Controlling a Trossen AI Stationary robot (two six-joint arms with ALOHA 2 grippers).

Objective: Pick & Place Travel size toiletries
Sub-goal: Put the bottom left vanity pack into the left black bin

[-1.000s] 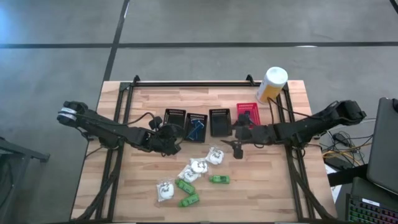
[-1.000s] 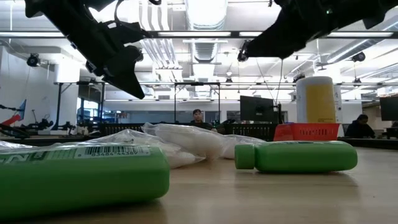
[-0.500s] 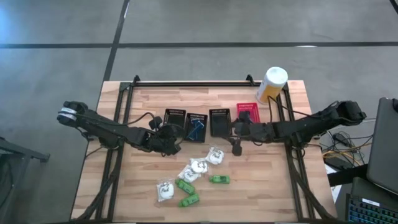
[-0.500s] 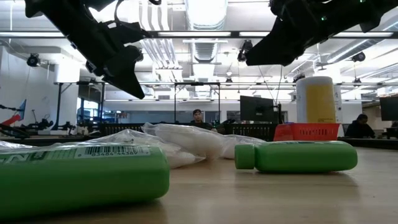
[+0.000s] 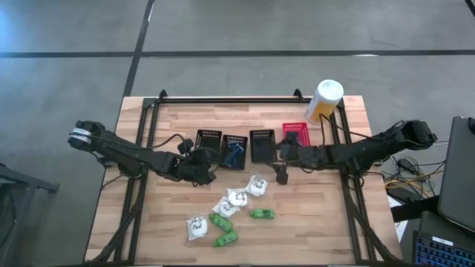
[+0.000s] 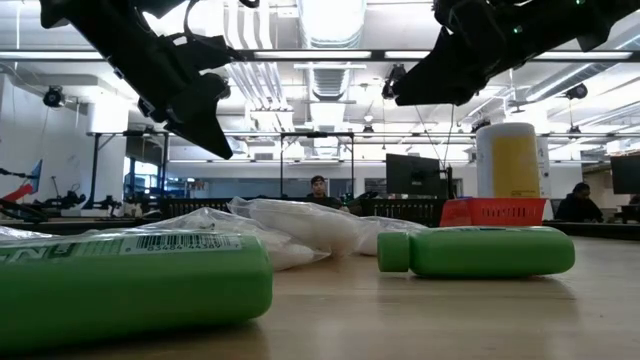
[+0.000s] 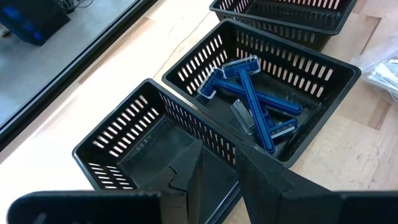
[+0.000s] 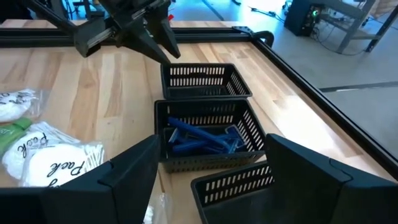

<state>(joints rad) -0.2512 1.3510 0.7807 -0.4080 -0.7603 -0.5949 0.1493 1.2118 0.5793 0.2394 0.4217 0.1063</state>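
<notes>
On the table (image 5: 171, 122): a row of four small mesh baskets stood across the middle, three black and one red, with the toiletries lying loose nearer the front edge.
Left gripper (image 5: 202, 169): hung low just in front of the leftmost black basket (image 5: 208, 140); in its wrist view the two dark fingers (image 7: 267, 186) stood close together with a narrow gap, nothing between them, over that basket's near wall.
Right gripper (image 5: 281, 176): hovered just in front of the gap between the third black basket (image 5: 262, 145) and the red basket (image 5: 295, 135); in its wrist view the fingers (image 8: 134, 177) stood spread wide apart and empty.
Second black basket (image 5: 234, 150): held blue razors (image 7: 252, 99), several lying crossed on its floor.
White wrapped lumps (image 5: 236, 199): four lay in a loose diagonal from near the right gripper down toward the front left, one (image 5: 257, 185) just beside that gripper, one (image 5: 197, 226) farthest forward.
Green bottles (image 5: 261, 214): three lay on the wood among the lumps, one apart to the right, two (image 5: 225, 239) near the front.
Low view: a green bottle (image 6: 470, 250) lay on its side, another filled the near left corner.
Canister (image 5: 324, 100): a white-and-yellow one stood upright at the far right corner, beyond the red basket.
Background: people sat at desks in the room behind.
</notes>
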